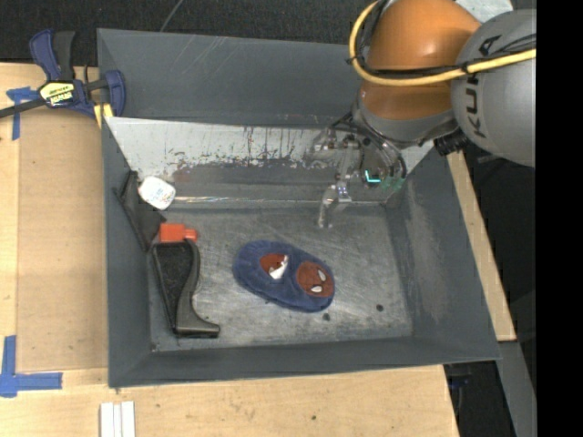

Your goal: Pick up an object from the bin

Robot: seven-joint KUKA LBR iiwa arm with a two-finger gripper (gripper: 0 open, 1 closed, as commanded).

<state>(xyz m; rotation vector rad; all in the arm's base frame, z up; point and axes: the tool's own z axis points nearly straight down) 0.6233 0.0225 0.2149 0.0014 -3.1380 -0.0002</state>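
Observation:
My gripper [330, 209] hangs over the back right part of the bin floor, one thin metal finger showing below the orange wrist cover, with nothing visible between the fingers. A blue cloth slipper [283, 276] with two red and white face patches lies on the floor in front of it and to its left, well apart. A black tool with an orange trigger [178, 279] lies along the left side. A small white object [157, 192] rests at the back left corner.
The bin's sloped grey walls rise on all sides. The arm and its orange cover stand over the back right corner. Bare floor lies between the gripper and the slipper.

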